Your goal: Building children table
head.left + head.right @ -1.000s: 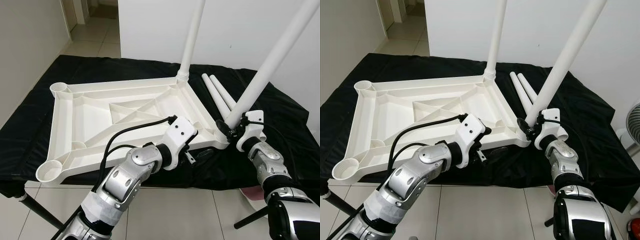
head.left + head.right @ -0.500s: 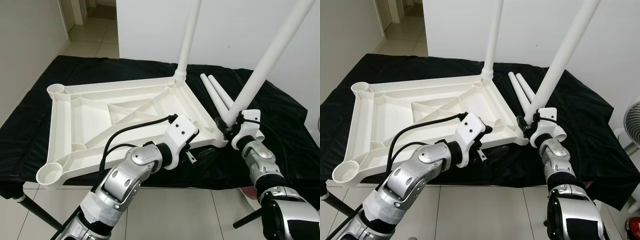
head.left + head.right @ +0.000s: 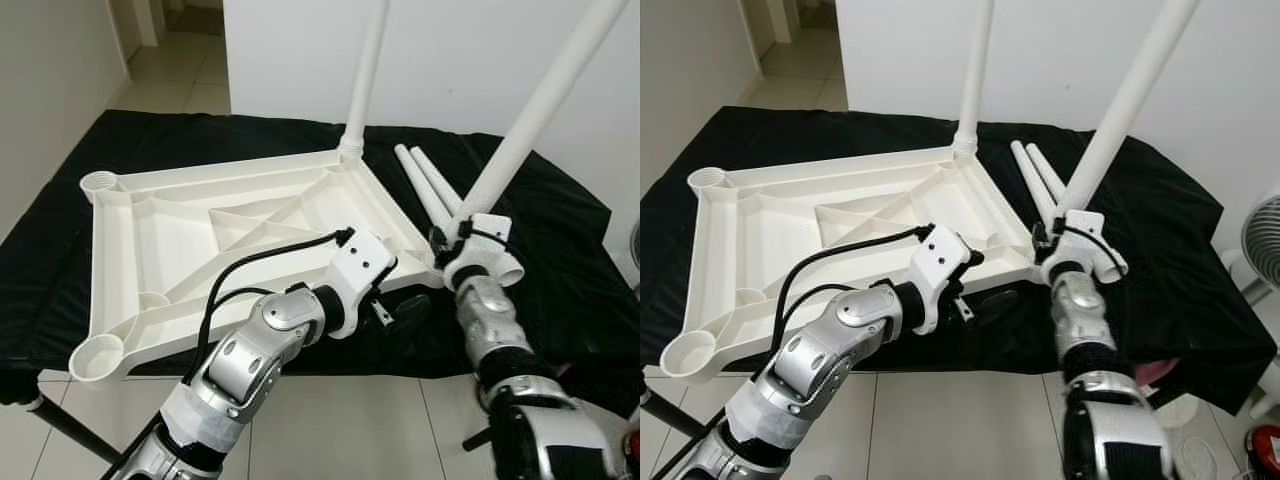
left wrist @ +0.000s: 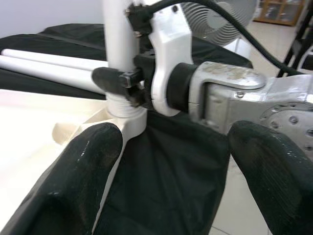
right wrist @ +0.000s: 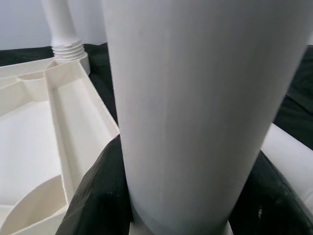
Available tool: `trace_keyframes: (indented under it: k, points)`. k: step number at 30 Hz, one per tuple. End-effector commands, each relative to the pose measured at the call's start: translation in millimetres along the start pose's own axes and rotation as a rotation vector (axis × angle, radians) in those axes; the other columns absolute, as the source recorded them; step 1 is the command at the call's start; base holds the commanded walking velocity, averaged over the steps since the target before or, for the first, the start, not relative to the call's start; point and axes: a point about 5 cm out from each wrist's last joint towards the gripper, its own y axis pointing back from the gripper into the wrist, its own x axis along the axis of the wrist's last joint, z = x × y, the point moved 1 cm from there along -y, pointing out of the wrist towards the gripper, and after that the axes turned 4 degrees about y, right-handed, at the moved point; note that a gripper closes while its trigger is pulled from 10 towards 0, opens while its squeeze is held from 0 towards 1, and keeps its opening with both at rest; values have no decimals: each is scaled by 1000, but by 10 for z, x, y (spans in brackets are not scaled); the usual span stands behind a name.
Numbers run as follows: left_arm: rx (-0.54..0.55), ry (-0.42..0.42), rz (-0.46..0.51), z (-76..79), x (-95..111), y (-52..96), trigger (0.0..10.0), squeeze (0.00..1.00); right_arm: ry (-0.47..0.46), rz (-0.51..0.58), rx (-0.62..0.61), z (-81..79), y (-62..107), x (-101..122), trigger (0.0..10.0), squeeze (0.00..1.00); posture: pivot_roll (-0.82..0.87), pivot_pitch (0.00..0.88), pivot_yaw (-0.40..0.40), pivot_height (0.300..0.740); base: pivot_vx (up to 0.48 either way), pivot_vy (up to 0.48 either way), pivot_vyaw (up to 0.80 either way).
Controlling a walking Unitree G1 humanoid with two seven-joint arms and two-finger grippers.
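Black cloth (image 3: pixel 560 250) covered the work surface, with tiled floor (image 3: pixel 330 420) below it and a white wall (image 3: pixel 450 60) behind. On the cloth lay the white tabletop (image 3: pixel 180 240), upside down, its ribbed underside facing up and round sockets at the corners.

The right gripper (image 3: pixel 452 238) was clamped on a white leg (image 3: pixel 540 105) at the tabletop's near right corner. The wrist view showed both black fingers (image 5: pixel 100 196) pressed against the leg just above its threaded end, which met the corner socket. The leg leaned up and away from the gripper toward the wall.

A second leg (image 3: pixel 973 70) stood upright in the far right corner socket, beyond the right gripper. Two loose legs (image 3: pixel 428 185) lay side by side on the cloth, just past that gripper and touching each other.

The left gripper (image 3: pixel 405 312) hovered over the cloth, close beside the right one and just below the same corner. Its fingers (image 4: pixel 85 166) were spread apart and held nothing, one near the tabletop's edge.
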Motion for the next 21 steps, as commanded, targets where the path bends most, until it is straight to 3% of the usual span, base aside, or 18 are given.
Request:
trace_keyframes:
  k: [1, 5, 11, 21]
  points:
    - [-55, -6, -5, 55, 14, -17, 10000, 0, 4, -124, -72, -20, 107, -271, 10000, 0, -41, 0, -43, 740, 0, 0, 0]
    - [-45, -6, 1, 37, 23, -25, 10000, 0, 10, -104, -171, -162, 196, -222, 10000, 0, -41, 0, -48, 740, 0, 0, 0]
    - [-38, -11, 7, 10, 41, -21, 10000, 0, -29, -99, -215, -297, 304, -200, 10000, 0, -41, 0, -48, 740, 0, 0, 0]
    - [-32, -16, 12, -12, 55, -19, 10000, 0, -46, -132, -262, -306, 392, -217, 10000, 0, -40, 0, -53, 740, 0, 0, 0]
